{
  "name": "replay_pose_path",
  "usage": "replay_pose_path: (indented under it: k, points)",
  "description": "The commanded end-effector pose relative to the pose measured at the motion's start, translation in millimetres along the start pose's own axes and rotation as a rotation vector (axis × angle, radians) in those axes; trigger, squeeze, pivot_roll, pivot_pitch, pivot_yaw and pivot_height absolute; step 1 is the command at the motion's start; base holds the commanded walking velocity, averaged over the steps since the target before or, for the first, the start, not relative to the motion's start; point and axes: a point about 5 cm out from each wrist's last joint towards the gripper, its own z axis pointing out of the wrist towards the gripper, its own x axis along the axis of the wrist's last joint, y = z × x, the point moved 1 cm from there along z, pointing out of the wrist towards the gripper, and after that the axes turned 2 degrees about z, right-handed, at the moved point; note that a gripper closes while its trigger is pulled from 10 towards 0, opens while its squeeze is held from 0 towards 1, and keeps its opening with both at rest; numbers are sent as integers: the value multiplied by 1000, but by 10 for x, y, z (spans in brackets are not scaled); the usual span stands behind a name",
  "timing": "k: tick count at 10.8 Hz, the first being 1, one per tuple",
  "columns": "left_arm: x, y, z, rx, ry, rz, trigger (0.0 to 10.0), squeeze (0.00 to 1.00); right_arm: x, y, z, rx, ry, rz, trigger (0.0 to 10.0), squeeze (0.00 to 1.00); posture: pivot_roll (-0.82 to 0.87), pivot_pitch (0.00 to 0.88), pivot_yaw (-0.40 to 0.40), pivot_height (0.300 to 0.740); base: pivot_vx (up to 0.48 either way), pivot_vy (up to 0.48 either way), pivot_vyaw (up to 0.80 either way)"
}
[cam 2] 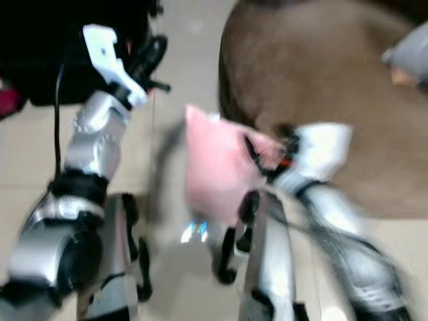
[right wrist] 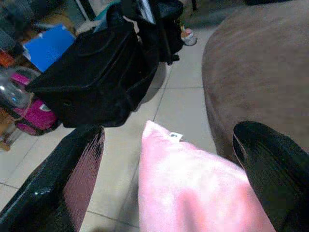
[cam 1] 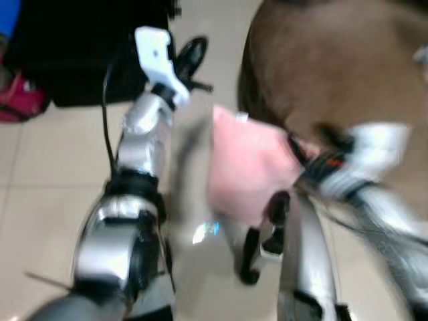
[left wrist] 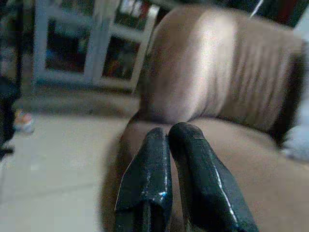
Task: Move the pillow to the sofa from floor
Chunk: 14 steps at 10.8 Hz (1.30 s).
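Right wrist view: our right gripper (right wrist: 169, 179) has its two black fingers (right wrist: 63, 183) spread wide on either side of the pink pillow (right wrist: 193, 188), which rises between them with a small white tag at its upper corner. Whether the pads actually press the fabric we cannot tell at this angle. From the head views, blurred by motion, the pillow (cam 1: 251, 167) hangs off the tiled floor (cam 1: 47, 174), close against the front edge of the brown sofa (cam 1: 334, 67), with our right arm (cam 1: 361, 174) reaching in from the sofa side. Our left arm (cam 1: 144, 140) is raised in front of us, well apart from the pillow, its white wrist housing towards a black bag (cam 1: 73, 47) on the floor. A pink bag (right wrist: 34, 113) and a blue item (right wrist: 50, 43) sit beside that black bag (right wrist: 96, 77). In the left wrist view, our left gripper (left wrist: 166, 140) shows its two fingers pressed together with nothing between them, aimed at the sofa's brown seat and backrest (left wrist: 217, 72). A pale cabinet (left wrist: 77, 43) stands beyond the sofa.
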Motion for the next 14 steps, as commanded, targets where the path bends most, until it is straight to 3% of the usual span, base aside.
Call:
replay_pose_path:
  k: [1, 3, 4, 5, 7, 9, 11, 12, 14]
  points:
    - [-30, 102, -34, -24, -17, 3, 10000, 0, -166, 25, 35, -27, -44, -3, 10000, 0, 122, 247, -53, 506, 0, 0, 0]
    - [-199, 308, -191, -44, -79, 4, 10000, 0, -390, 19, 295, -85, -73, -6, 10000, 0, 138, 227, -66, 506, 0, 0, 0]
    - [-427, 382, -363, -4, -157, -3, 10000, 0, -518, -18, 449, -112, -79, -8, 10000, 0, 140, 222, -65, 506, 0, 0, 0]
    - [-549, 511, -512, -9, -185, 48, 10000, 0, -627, -102, 581, -123, -88, -7, 10000, 0, 144, 216, -66, 506, 0, 0, 0]
    - [-517, 568, -555, -1, -178, 69, 10000, 0, -682, -250, 673, -80, -83, 1, 10000, 0, 166, 214, -76, 506, 0, 0, 0]
    - [-488, 427, -572, 58, -194, 112, 10000, 0, -668, -181, 696, -93, -66, -13, 10000, 0, 188, 221, -92, 506, 0, 0, 0]
    - [-562, 385, -685, 95, -247, 117, 10000, 0, -655, -129, 713, -87, -62, -35, 10000, 0, 216, 218, -108, 506, 0, 0, 0]
    - [-702, 246, -834, 188, -321, 45, 10000, 0, -620, -109, 717, -86, -52, -26, 10000, 0, 218, 221, -119, 506, 0, 0, 0]
    - [-833, 47, -995, 319, -374, -9, 10000, 0, -620, -84, 724, -84, -50, -30, 10000, 0, 220, 226, -128, 506, 0, 0, 0]
